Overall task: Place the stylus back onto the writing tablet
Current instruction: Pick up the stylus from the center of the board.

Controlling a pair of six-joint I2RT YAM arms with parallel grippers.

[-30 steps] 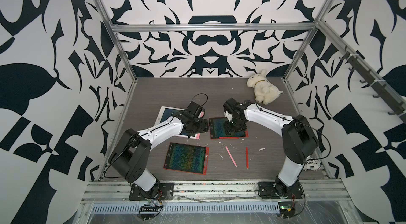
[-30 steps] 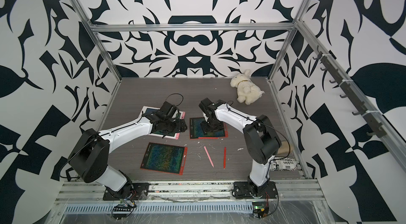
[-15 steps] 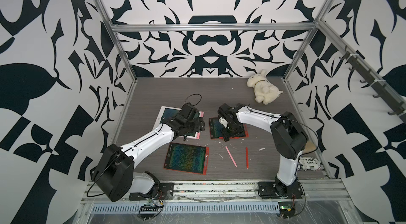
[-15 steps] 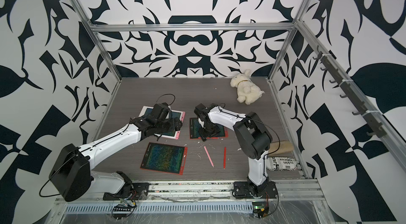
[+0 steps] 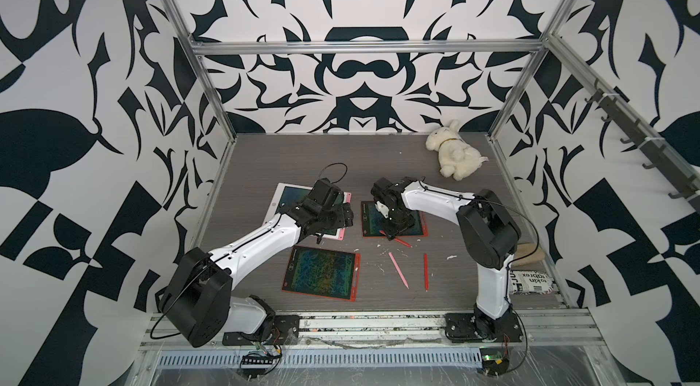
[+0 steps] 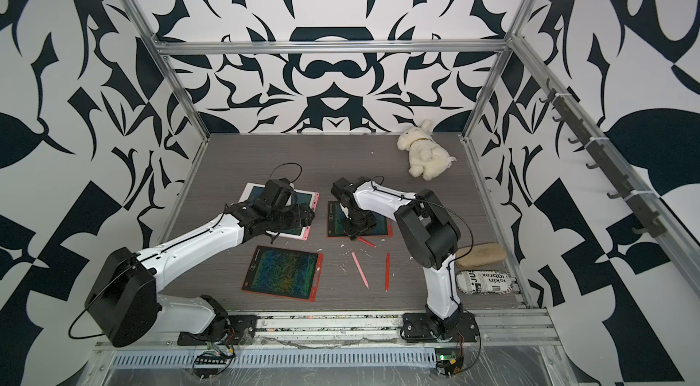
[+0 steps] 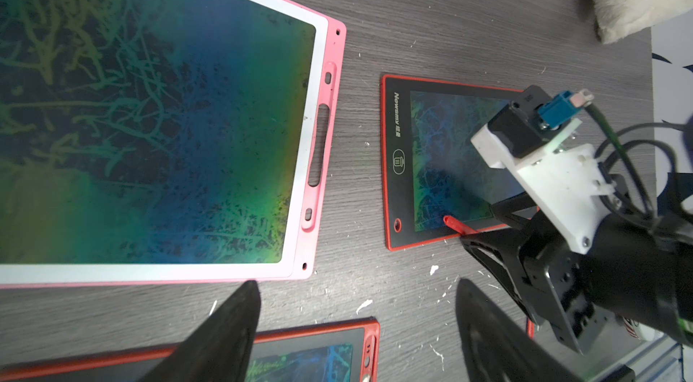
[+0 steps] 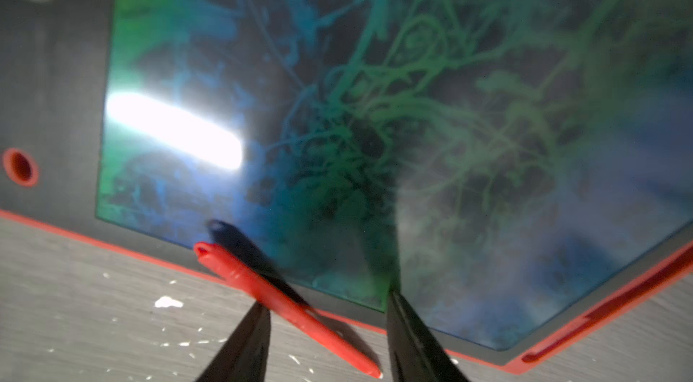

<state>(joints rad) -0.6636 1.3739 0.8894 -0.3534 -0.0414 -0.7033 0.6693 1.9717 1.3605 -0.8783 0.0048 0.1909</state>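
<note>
Stylus: the red stylus (image 8: 240, 275) lies slanted across the near edge of the small red tablet (image 5: 369, 219), its top end on the frame and its tip on the tabletop (image 5: 303, 160).
Right jaws: the right gripper (image 8: 326, 301) is spread low over that edge, pinching nothing.
Left jaws: the left gripper (image 7: 356, 282) is spread and empty, near the pink tablet (image 7: 322, 61).
Done: the stylus is only partly on the tablet.
Left: probably getting it fully onto the screen.
Change: a second ago the right jaws were higher over the tablet and the stylus lay along the edge.
</note>
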